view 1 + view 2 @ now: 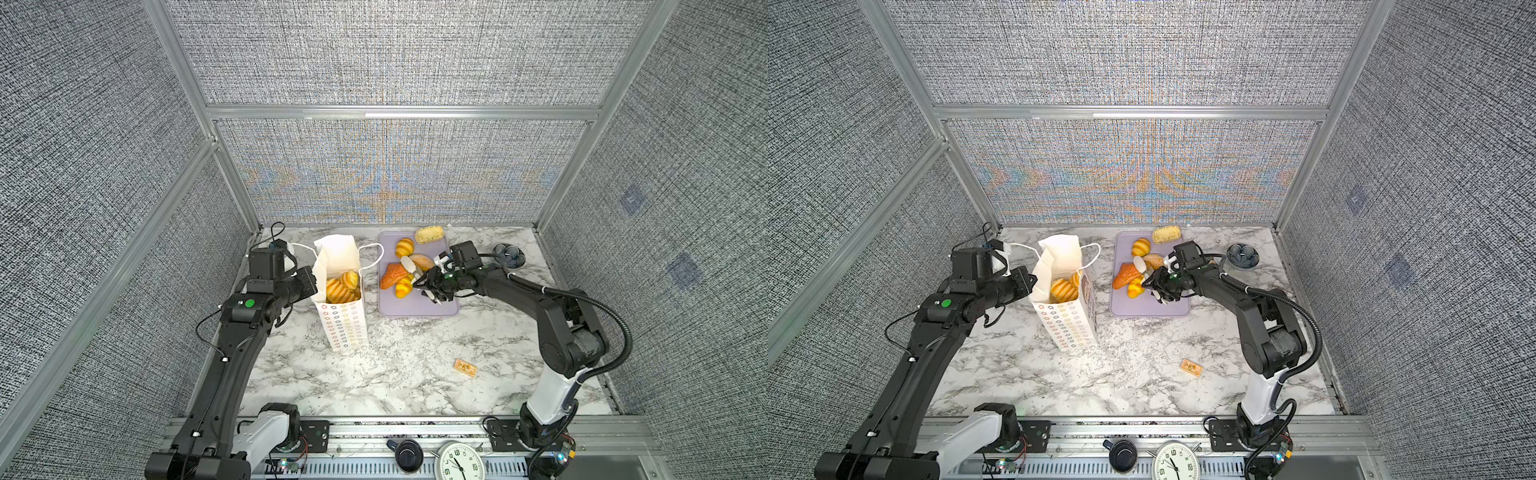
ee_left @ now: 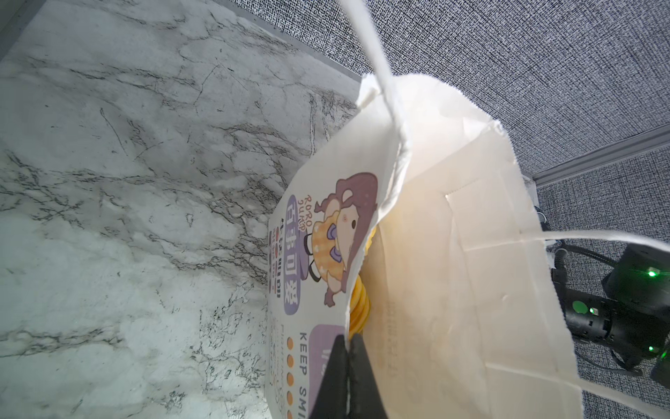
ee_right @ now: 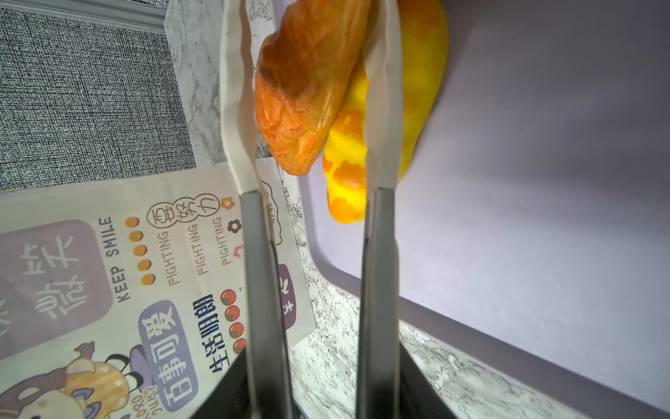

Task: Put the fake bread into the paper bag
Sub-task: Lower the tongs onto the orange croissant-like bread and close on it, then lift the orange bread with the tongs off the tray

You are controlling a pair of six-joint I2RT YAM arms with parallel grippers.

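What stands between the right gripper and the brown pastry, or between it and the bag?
Nothing visible. The jaws of the right gripper straddle the brown flaky pastry, a yellow ridged loaf beside it. Only bare marble separates the lavender tray from the white paper bag, whose rim the left gripper pinches.
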